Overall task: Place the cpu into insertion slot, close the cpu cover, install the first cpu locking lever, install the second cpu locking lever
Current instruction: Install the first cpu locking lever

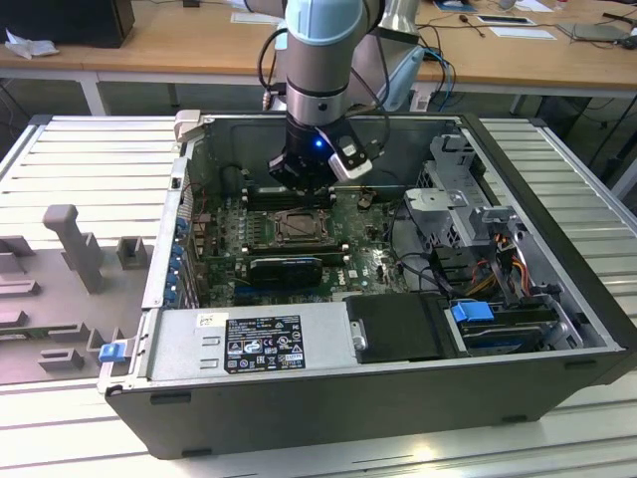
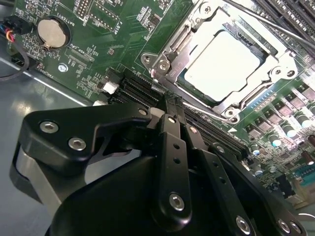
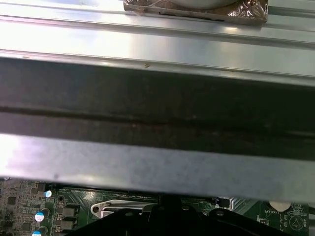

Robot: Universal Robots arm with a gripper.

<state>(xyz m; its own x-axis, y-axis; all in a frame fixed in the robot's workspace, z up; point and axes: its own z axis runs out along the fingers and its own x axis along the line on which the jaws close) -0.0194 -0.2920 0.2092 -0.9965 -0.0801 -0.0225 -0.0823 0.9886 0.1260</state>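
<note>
Hovering over the green board (image 1: 299,244) inside the open PC case (image 1: 557,289), gripper (image 2: 173,104) has fingers pressed together, grasping nothing. Cpu (image 2: 221,66) sits in insertion slot (image 2: 170,49) near the board's centre, w/ cpu cover (image 2: 275,66) framing it.
</note>
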